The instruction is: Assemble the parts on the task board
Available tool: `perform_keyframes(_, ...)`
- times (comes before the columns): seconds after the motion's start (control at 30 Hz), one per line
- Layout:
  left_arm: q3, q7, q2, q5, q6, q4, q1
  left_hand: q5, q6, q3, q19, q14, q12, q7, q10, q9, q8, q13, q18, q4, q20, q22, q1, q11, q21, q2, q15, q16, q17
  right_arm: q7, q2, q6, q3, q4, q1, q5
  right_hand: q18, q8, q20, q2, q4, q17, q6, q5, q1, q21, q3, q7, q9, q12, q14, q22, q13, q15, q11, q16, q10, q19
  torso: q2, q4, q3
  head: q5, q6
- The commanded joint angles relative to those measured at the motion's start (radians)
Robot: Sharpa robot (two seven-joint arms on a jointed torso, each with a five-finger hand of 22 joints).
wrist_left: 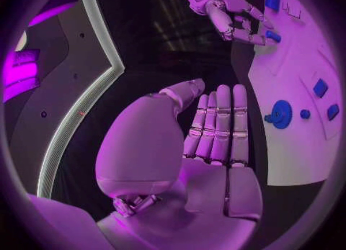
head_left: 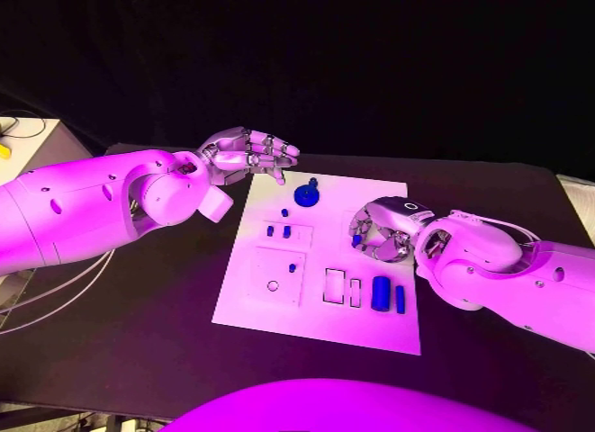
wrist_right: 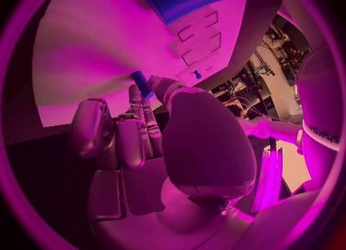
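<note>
1. The task looks partly done: on the board (head_left: 265, 310) a round part (head_left: 306, 195) sits at the far edge, small pieces stand mid-board, and two bars (head_left: 388, 294) lie near the right; some slots (head_left: 335, 285) look unfilled
2. The right hand (head_left: 382, 236) pinches a small peg (head_left: 358, 240) just above mid-board
3. The left hand (head_left: 250, 153) hovers off the board's far-left corner, fingers slightly bent, holding nothing

A black tabletop (head_left: 141, 315) carries a flat white rectangular task board (head_left: 265, 310), lying near its middle with its long edges running away from the robot and slightly skewed; dark surface is exposed on every side of the board.
</note>
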Motion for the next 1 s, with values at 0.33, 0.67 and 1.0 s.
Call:
perform_keyframes(0.33,0.001,0.002,-0.001,0.007,0.008,0.004,0.000,-0.001,-0.005,-0.005,0.005,-0.007,0.001,0.000,-0.005,-0.001,0.004,-0.001,0.013,0.001,0.001,-0.001,-0.001,0.000,-0.003,0.008,0.002,-0.006,-0.002,-0.028,0.010,-0.058,0.000,0.001,-0.003,-0.038,-0.034,0.076,-0.024,0.083,-0.046,0.025,0.092,0.006,0.029,0.108,0.063,-0.040,0.043,0.000,0.037,0.091,0.024,-0.040,-0.042,0.019,0.124,0.033,0.000,0.0000,-0.0006,-0.002,0.000)
perform_keyframes(0.67,0.001,0.002,-0.003,0.007,0.009,0.004,0.000,0.000,-0.006,-0.005,0.006,-0.007,0.002,0.000,-0.006,-0.001,0.005,-0.002,0.014,0.000,0.001,-0.002,0.000,0.000,-0.004,0.009,0.001,-0.006,-0.002,-0.045,0.003,-0.067,0.000,0.009,-0.004,-0.053,-0.037,0.096,-0.032,0.086,-0.071,0.029,0.093,0.003,0.026,0.125,0.084,-0.044,0.064,-0.015,0.038,0.102,0.032,-0.047,-0.049,0.020,0.154,0.036,0.000,0.0002,-0.0002,-0.003,-0.001)
perform_keyframes(1.0,0.001,0.002,-0.004,0.007,0.011,0.003,0.001,0.000,-0.006,-0.005,0.006,-0.007,0.002,0.000,-0.006,-0.001,0.005,-0.002,0.014,0.000,0.001,-0.002,0.000,0.000,-0.004,0.009,0.001,-0.006,-0.002,-0.031,-0.060,-0.161,0.005,0.075,0.001,-0.013,-0.038,0.102,-0.033,0.083,-0.078,0.028,0.092,0.001,0.020,0.132,0.093,-0.045,0.072,-0.024,0.038,0.107,0.035,-0.048,-0.049,0.019,0.159,0.037,-0.001,-0.0007,-0.0006,-0.002,0.000)
